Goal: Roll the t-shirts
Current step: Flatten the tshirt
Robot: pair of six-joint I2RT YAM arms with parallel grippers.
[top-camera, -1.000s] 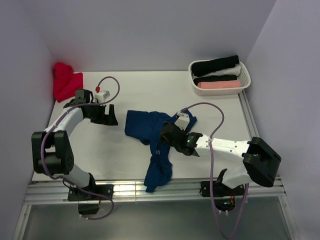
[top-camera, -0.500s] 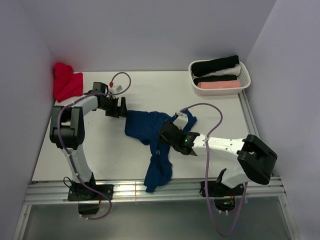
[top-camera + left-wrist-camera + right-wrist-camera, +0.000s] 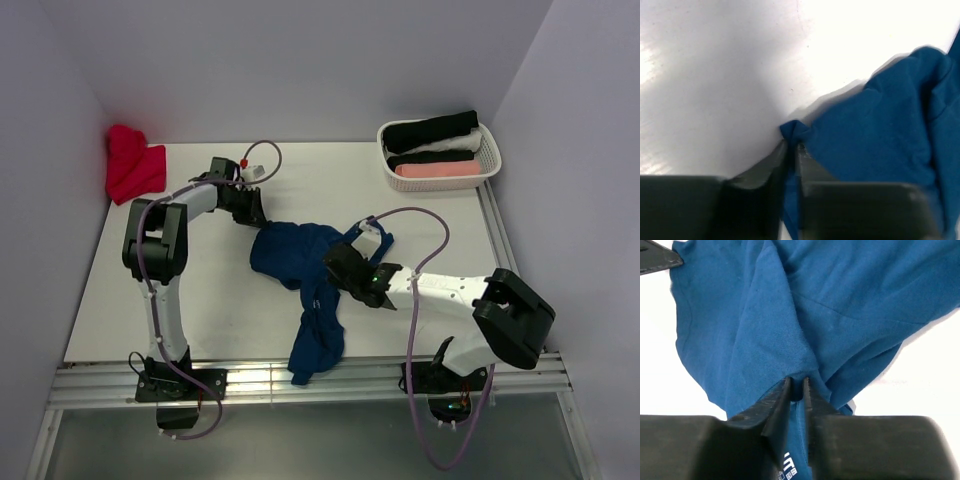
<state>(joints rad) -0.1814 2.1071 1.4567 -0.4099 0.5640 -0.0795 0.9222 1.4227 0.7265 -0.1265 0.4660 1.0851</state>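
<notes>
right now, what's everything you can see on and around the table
navy blue cloth t-shirt: one, navy, crumpled mid-table, one end trailing to the near edge
red cloth bundle: one, red, far left corner
white mesh basket: one, white, far right corner
rolled cloths: at least three, black, white and pink, inside the basket
white table: one, white, under everything
left claw: one, black, pinching a corner of the t-shirt
right claw: one, black, pinching a fold of the t-shirt
</notes>
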